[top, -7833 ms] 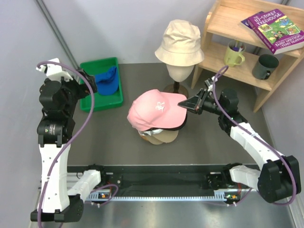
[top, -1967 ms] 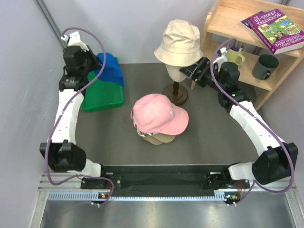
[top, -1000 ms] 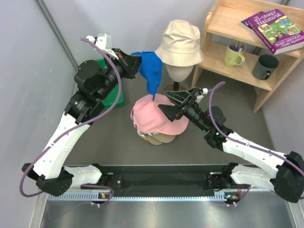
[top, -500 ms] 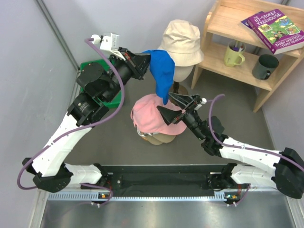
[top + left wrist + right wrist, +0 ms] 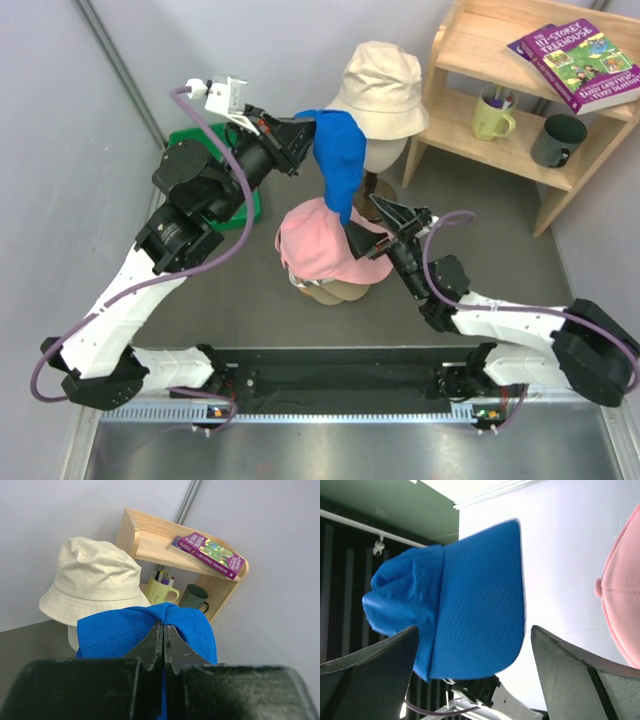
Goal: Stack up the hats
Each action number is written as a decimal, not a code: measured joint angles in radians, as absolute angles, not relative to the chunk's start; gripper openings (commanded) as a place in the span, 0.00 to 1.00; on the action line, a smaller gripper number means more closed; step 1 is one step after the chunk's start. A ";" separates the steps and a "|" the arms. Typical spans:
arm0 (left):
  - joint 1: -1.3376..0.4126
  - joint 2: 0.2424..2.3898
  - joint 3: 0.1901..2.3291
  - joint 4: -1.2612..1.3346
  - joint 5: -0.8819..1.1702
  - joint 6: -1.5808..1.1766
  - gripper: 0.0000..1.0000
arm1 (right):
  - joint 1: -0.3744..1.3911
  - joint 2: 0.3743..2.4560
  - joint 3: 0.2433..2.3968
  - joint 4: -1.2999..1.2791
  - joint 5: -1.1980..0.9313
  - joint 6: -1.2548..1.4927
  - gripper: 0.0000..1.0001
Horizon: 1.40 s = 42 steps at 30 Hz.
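A blue cap hangs brim down from my left gripper, which is shut on its crown. Its brim dangles just over the pink cap, which tops a pile with a tan cap showing underneath. My right gripper is open and points up beside the blue brim; in the right wrist view the blue cap hangs in front of my right gripper, and the pink cap shows at the right edge. A cream bucket hat sits on the head form behind.
A green tray lies at the back left, partly behind my left arm. A wooden shelf at the back right holds a purple book, a yellow-green mug and a dark mug. The stand's round base is behind the pile.
My left arm has swung the blue cap rightwards from near the tray to above the pink cap. My right gripper has shifted a little right under the blue brim and opened.
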State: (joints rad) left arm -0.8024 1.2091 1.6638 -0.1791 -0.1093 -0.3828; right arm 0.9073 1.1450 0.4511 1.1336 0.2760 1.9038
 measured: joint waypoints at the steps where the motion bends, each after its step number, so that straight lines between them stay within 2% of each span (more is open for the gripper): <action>1: -0.803 1.201 1.662 -0.179 -0.105 -0.383 0.00 | 0.903 1.165 0.453 1.159 0.274 1.904 0.91; 8: -0.806 1.177 1.660 -0.176 -0.086 -0.387 0.00 | 0.869 1.337 0.493 1.248 0.207 1.888 0.88; 16: -0.806 1.149 1.620 -0.175 -0.064 -0.396 0.00 | 0.799 1.260 0.545 1.274 0.115 1.761 0.85; 26: -0.806 1.132 1.596 -0.179 -0.065 -0.385 0.00 | 0.780 1.216 0.578 1.285 0.066 1.670 0.68; 32: -0.806 1.105 1.592 -0.186 -0.067 -0.344 0.00 | 0.769 1.084 0.578 1.232 0.058 1.606 0.59; 37: -0.806 1.076 1.571 -0.193 -0.064 -0.317 0.00 | 0.749 1.030 0.575 1.186 0.051 1.562 0.45; 38: -0.806 1.073 1.567 -0.196 -0.064 -0.312 0.00 | 0.748 1.025 0.574 1.170 0.050 1.554 0.36; 40: -0.806 1.069 1.560 -0.201 -0.064 -0.305 0.00 | 0.746 1.014 0.566 1.139 0.048 1.536 0.25; 41: -0.806 1.067 1.557 -0.206 -0.064 -0.301 0.00 | 0.744 1.008 0.561 1.127 0.046 1.529 0.13; 42: -0.806 1.065 1.554 -0.215 -0.064 -0.294 0.00 | 0.741 1.000 0.556 1.111 0.046 1.522 0.06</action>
